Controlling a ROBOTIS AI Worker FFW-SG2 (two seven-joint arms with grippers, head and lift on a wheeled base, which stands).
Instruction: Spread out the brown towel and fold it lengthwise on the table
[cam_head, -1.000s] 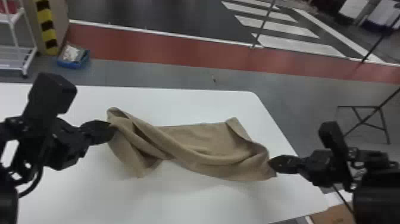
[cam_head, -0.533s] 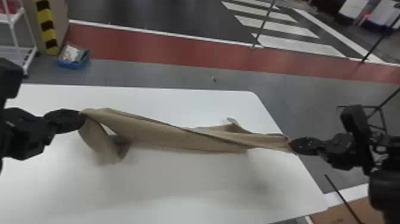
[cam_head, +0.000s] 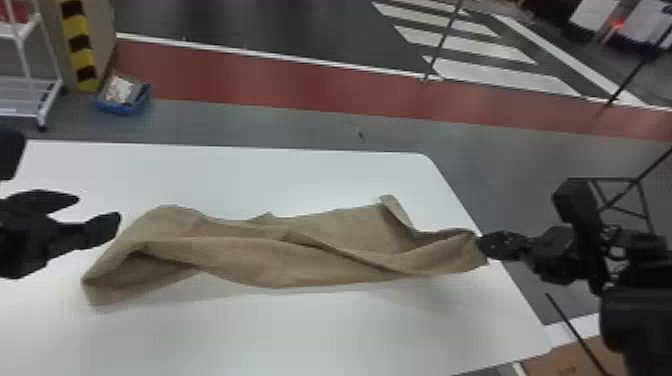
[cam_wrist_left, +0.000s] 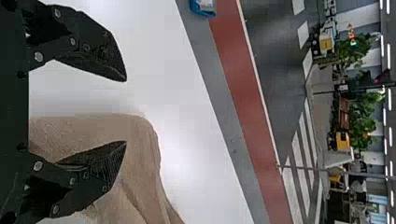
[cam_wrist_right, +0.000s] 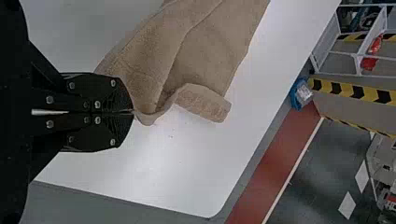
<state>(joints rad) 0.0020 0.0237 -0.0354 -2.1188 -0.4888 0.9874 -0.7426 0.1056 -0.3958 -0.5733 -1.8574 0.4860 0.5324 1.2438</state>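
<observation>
The brown towel (cam_head: 280, 255) lies stretched sideways across the white table (cam_head: 300, 330), with long folds and a turned-up flap at its far right corner. At the left edge of the head view my left gripper (cam_head: 97, 210) is open, just left of the towel's left end and not holding it. In the left wrist view the fingers of the left gripper (cam_wrist_left: 125, 111) stand wide apart, the towel (cam_wrist_left: 140, 158) beyond the lower one. My right gripper (cam_head: 482, 241) is shut on the towel's right corner. The right wrist view shows the right gripper (cam_wrist_right: 133, 112) pinching the edge of the towel (cam_wrist_right: 205, 56).
The table's right edge (cam_head: 500, 277) runs beneath the right gripper. Past the far edge, on the floor, are a blue bin (cam_head: 122, 105) and a white rack (cam_head: 30, 85) at the left. A cardboard box (cam_head: 575, 360) is at the lower right.
My left gripper has let go of the towel's left end and opened, after moving left. The towel was pulled taut and now sags wider. The right gripper moved outward, then slightly back, still holding its corner.
</observation>
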